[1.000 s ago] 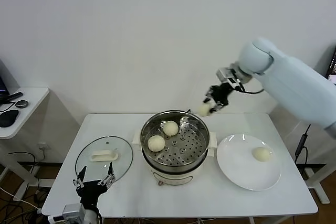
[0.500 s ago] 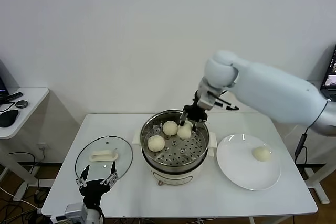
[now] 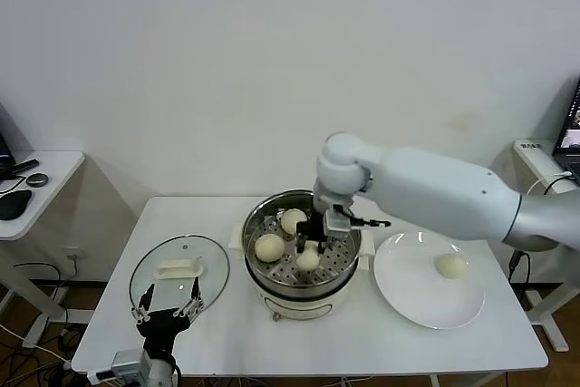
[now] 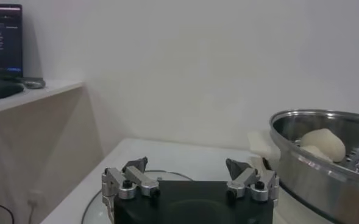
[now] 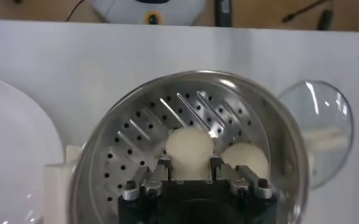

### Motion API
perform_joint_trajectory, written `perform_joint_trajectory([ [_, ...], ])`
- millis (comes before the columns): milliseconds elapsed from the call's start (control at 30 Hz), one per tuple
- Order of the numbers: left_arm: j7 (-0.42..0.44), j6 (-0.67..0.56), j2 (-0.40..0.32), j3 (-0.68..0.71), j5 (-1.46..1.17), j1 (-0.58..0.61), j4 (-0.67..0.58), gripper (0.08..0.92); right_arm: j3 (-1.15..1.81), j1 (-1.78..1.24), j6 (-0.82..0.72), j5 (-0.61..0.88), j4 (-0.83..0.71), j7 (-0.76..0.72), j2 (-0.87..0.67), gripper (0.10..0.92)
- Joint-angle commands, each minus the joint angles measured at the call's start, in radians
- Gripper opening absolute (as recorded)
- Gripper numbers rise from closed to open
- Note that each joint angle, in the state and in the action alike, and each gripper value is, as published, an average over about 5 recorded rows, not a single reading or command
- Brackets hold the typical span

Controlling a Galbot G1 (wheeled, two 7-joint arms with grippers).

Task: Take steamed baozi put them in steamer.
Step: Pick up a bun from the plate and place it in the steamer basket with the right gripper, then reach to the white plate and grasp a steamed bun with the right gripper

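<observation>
Baozi (image 3: 308, 259) sits clamped in the right end effector (image 3: 310, 249), down inside the steamer (image 3: 303, 283). Two more buns (image 3: 270, 246) lie just beside it. Left end effector (image 3: 165, 307) hangs spread apart, well away.

Bare plate (image 3: 408, 287) room beside baozi (image 3: 451, 266).

Head looks down; wrists sit apart (all share steamer (image 3: 303, 256)).

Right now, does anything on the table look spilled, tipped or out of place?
Nothing stands out. The steamer sits upright with three baozi inside, one between the right gripper's jaws. One baozi waits on the white plate; the glass lid lies flat.
</observation>
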Motion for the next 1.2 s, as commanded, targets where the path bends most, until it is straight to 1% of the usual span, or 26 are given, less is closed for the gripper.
perform_joint_trajectory([
  [33, 0.002, 0.0, 0.0, 0.001, -0.001, -0.005, 0.003, 0.823, -0.029, -0.04, 0.033, -0.065, 0.015, 0.025, 0.027, 0.407],
  [167, 0.003, 0.001, 0.0, 0.003, 0.0, -0.009, 0.006, 0.823, -0.032, -0.04, 0.028, -0.057, 0.006, 0.025, 0.036, 0.408],
  [267, 0.003, 0.001, 0.0, 0.002, 0.0, -0.009, 0.008, 0.823, -0.039, -0.033, 0.011, -0.04, 0.006, 0.039, 0.034, 0.449],
  [467, 0.002, 0.001, 0.0, 0.003, 0.0, -0.007, 0.011, 0.823, -0.015, -0.011, -0.033, -0.014, -0.007, 0.048, 0.026, 0.619],
  [633, 0.001, 0.0, -0.001, 0.008, 0.001, -0.006, 0.016, 0.823, 0.011, 0.045, -0.06, 0.056, 0.004, 0.035, -0.015, 0.761],
  [733, 0.001, 0.0, -0.002, 0.015, 0.0, -0.007, 0.021, 0.823, 0.045, 0.076, -0.078, 0.083, 0.013, 0.023, -0.058, 0.81],
  [833, 0.001, 0.001, -0.002, 0.026, 0.002, -0.008, 0.023, 0.823, 0.084, 0.098, -0.113, 0.141, 0.016, 0.014, -0.116, 0.821],
  [933, 0.002, 0.001, -0.001, 0.034, 0.004, -0.005, 0.02, 0.823, 0.118, 0.114, -0.237, 0.218, 0.016, 0.021, -0.206, 0.822],
  [1000, 0.003, 0.001, -0.001, 0.037, 0.005, -0.001, 0.016, 0.823, 0.136, 0.119, -0.363, 0.251, 0.012, 0.038, -0.283, 0.823],
  [1067, 0.007, 0.002, 0.0, 0.038, 0.002, 0.003, 0.009, 0.823, 0.155, 0.112, -0.518, 0.255, 0.003, 0.04, -0.362, 0.823],
  [1167, 0.014, 0.005, 0.001, 0.036, -0.002, 0.007, -0.001, 0.823, 0.197, 0.073, -0.776, 0.218, -0.022, 0.015, -0.462, 0.823],
  [1200, 0.016, 0.006, 0.002, 0.035, -0.003, 0.006, -0.004, 0.823, 0.21, 0.056, -0.834, 0.204, -0.035, 0.014, -0.485, 0.823],
])
